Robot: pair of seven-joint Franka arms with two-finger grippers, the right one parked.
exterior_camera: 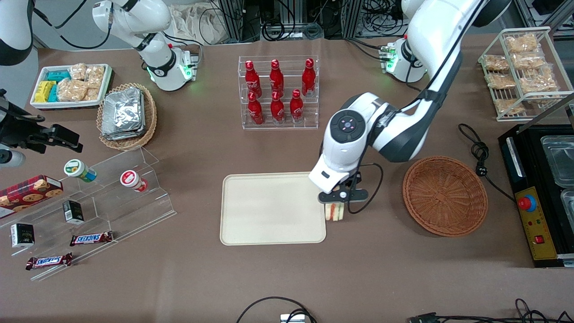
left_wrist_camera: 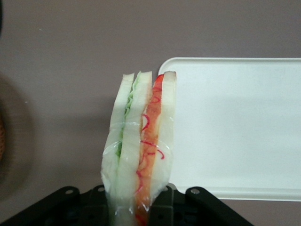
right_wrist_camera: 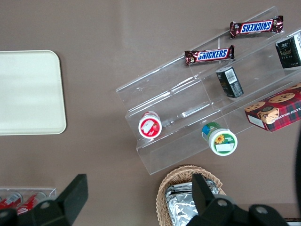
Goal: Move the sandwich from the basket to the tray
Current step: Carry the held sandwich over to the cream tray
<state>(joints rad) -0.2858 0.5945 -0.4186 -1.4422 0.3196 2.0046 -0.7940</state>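
Note:
My left arm's gripper is shut on the clear-wrapped sandwich, a pale bread wedge with red and green filling, and holds it above the table beside the edge of the cream tray that faces the basket. In the left wrist view the sandwich hangs between the black fingers, next to the tray's rounded corner. The reddish-brown wicker basket stands with nothing in it toward the working arm's end of the table. The tray has nothing on it; its corner also shows in the right wrist view.
A clear rack of red bottles stands farther from the front camera than the tray. A clear stepped display with snacks, a tan basket of foil packets and a white snack tray lie toward the parked arm's end. A black appliance and cable lie beside the basket.

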